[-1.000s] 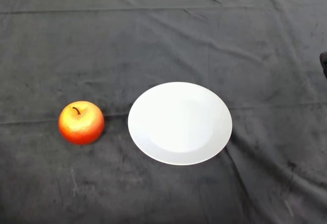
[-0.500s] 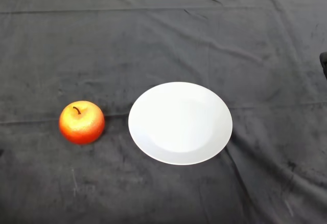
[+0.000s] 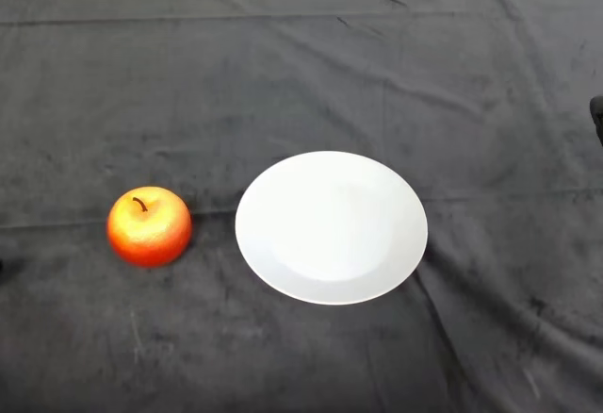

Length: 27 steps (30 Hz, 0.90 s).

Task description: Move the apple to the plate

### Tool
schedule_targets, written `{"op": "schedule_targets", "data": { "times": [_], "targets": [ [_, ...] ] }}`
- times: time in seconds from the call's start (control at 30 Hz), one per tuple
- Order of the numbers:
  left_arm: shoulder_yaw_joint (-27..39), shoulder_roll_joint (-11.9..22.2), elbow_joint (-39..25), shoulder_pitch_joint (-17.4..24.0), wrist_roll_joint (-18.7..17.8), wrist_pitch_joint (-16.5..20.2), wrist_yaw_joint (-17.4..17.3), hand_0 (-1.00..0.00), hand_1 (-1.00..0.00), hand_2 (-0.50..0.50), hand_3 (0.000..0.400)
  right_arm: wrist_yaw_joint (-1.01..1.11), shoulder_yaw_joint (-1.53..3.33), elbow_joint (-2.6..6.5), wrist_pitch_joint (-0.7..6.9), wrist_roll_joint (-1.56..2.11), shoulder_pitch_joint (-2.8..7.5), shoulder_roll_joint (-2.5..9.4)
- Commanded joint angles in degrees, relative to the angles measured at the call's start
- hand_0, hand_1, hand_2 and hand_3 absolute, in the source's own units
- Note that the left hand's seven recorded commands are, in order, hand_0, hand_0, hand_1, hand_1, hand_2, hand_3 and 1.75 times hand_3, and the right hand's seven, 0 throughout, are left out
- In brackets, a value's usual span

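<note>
Neither object has moved vs the earlier frames: apple [image 3: 149,226] sits upright on the dark cloth [image 3: 311,74], stem up, just left of the white plate [image 3: 331,227], near it but not touching. Task not started; pick-up, carry right and set-down all remain. Plate holds nothing. Robot hand isn't clearly visible, so can't tell its state.

Left edge of your head view, low down: a dark sliver [image 3: 2,265] just breaks into frame over the tabletop. Too little of it shows for you to tell whether it belongs to the robot's body, or how it is posed.
</note>
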Motion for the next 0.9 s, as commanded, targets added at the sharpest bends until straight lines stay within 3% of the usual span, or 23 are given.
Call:
{"op": "schedule_targets", "data": {
  "times": [0.03, 0.23, 0.63, 0.9],
  "targets": [
    [0.8, -1.0, -2.3, -2.0, -1.1, -1.8, -1.3, 0.00, 0.00, 0.00, 0.000, -0.17, -0.53, -0.53, -0.50, 0.65, -0.97, -1.35],
    [-0.8, -2.7, -2.6, -2.0, -1.0, -5.2, -7.5, 0.00, 0.00, 0.00, 0.000, -0.16, -0.54, -0.52, -0.50, 0.66, -0.98, -1.36],
    [-3.1, -2.7, -2.6, 0.0, -2.5, -9.1, -24.9, 0.00, 0.00, 0.00, 0.000, -0.15, -0.54, -0.47, -0.50, 0.66, -1.00, -1.38],
    [-4.1, -2.7, -1.5, -0.7, -2.4, -9.4, -29.8, 0.00, 0.00, 0.00, 0.000, -0.13, -0.56, -0.40, -0.51, 0.67, -1.03, -1.41]
  ]
}}
